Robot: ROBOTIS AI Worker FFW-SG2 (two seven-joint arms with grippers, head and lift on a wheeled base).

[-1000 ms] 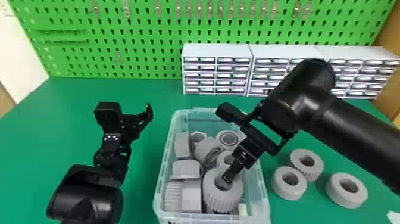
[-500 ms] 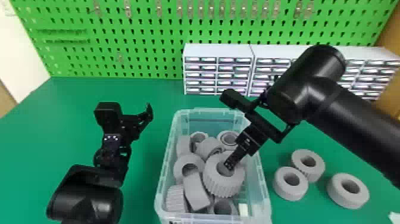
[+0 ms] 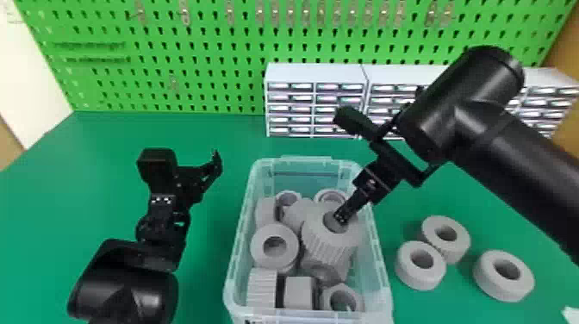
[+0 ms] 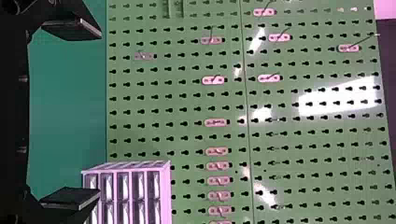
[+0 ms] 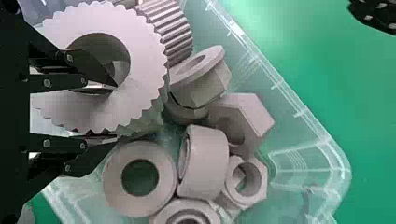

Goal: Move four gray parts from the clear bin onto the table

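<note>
Right pincer (image 5: 116, 112) gripped a toothed gray gear (image 5: 147, 51) in the clear plastic bin (image 3: 246, 202); three smooth gray rings (image 3: 502, 289) sat on the green desk (image 3: 215, 133) (so one part remained).

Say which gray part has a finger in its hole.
The large toothed gear in the bin's right half: one finger of the right gripper is inside it; the other visible holes have none.
</note>
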